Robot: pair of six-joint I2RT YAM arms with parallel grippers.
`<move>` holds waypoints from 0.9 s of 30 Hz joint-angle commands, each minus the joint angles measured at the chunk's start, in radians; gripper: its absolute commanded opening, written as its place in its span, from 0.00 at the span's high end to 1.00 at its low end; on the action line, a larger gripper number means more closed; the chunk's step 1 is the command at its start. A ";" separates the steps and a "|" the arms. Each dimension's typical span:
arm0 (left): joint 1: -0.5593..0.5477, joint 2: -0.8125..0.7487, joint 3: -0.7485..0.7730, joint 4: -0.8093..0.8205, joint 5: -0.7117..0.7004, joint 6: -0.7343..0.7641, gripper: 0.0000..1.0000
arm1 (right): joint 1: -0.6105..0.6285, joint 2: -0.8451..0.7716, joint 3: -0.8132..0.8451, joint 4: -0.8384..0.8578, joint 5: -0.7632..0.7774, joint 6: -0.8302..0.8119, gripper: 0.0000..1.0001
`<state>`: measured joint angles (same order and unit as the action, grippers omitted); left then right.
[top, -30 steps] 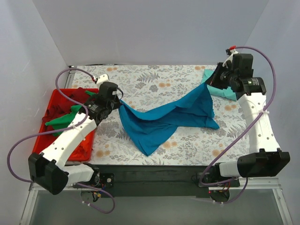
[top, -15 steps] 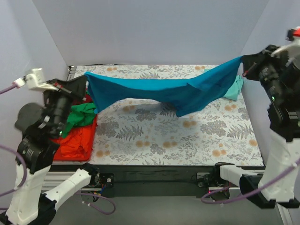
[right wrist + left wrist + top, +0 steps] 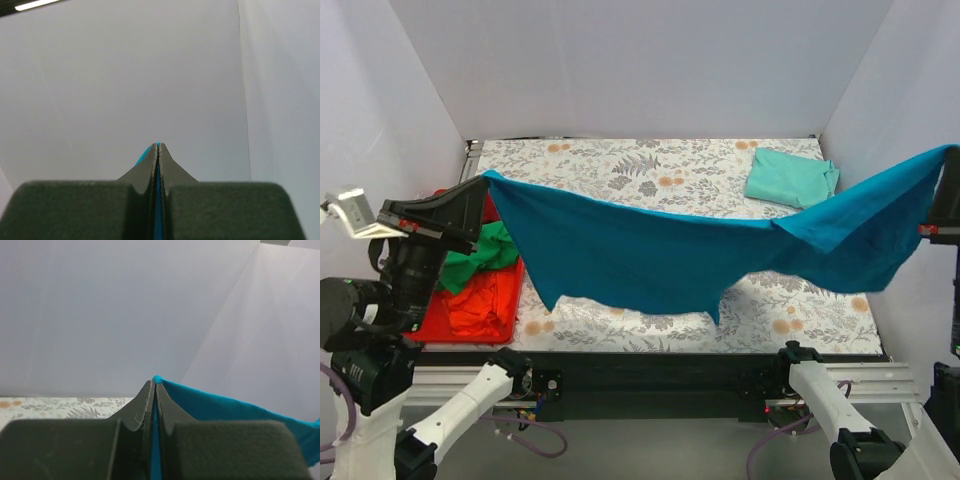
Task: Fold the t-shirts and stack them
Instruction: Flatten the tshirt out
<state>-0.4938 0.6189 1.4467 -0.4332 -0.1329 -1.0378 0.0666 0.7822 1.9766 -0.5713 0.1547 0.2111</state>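
The deep blue t-shirt [image 3: 660, 255] hangs stretched in the air across the whole table, held at both ends. My left gripper [image 3: 483, 182] is shut on its left end, high above the red tray; in the left wrist view the blue cloth [image 3: 210, 402] comes out from between the closed jaws. My right gripper [image 3: 950, 160] is shut on its right end at the frame's right edge; a sliver of blue cloth [image 3: 146, 155] shows at the jaw tips. A pale mint green t-shirt [image 3: 790, 178] lies folded at the back right. A bright green t-shirt [image 3: 480, 255] and a dark red one [image 3: 480, 305] lie in the tray.
The red plastic tray [image 3: 445, 325] stands at the table's left edge. The floral tablecloth [image 3: 650, 170] covers the table. White walls close in the back and both sides.
Both arms have risen and pulled toward the near side, lifting the blue shirt off the table and spreading it wide. The mint shirt is now uncovered.
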 commanded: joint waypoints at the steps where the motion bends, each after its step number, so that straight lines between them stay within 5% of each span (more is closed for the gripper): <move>1: 0.003 0.131 -0.031 -0.039 0.032 -0.019 1.00 | -0.002 0.063 -0.132 0.056 -0.004 -0.013 0.99; 8: 0.004 0.369 -0.084 -0.125 -0.052 -0.067 1.00 | -0.002 0.147 -0.395 0.169 -0.020 -0.006 0.99; 14: 0.003 0.485 0.003 -0.179 -0.157 -0.068 1.00 | -0.002 0.304 -0.316 0.182 -0.032 -0.029 0.99; 20: 0.003 0.389 0.023 -0.115 -0.148 -0.059 1.00 | -0.002 0.327 -0.182 0.157 -0.029 -0.042 0.99; 27: 0.003 0.170 -0.088 0.060 0.081 0.064 1.00 | -0.004 0.194 -0.110 0.151 -0.043 -0.053 0.99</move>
<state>-0.4934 0.8547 1.3735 -0.4694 -0.1558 -1.0447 0.0666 1.0508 1.8072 -0.4934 0.1196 0.1783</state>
